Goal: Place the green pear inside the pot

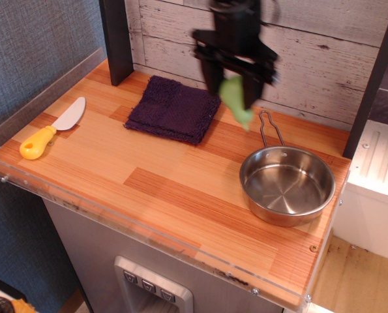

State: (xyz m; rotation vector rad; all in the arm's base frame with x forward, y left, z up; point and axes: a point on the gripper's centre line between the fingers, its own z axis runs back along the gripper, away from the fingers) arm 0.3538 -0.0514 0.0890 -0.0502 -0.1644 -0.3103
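Aloft, pincer (pixel 233 88) grips green pear (pixel 235 101) between cloth (pixel 173 109) and pot (pixel 287 184).

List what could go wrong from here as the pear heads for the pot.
1. The green pear hangs in the air in the gripper, held by its wide end only; the blurred frame suggests fast motion, so it might slip and land on the wood.
2. The pot stands near the counter's right edge; a short release could hit its wire handle or rim and roll off.
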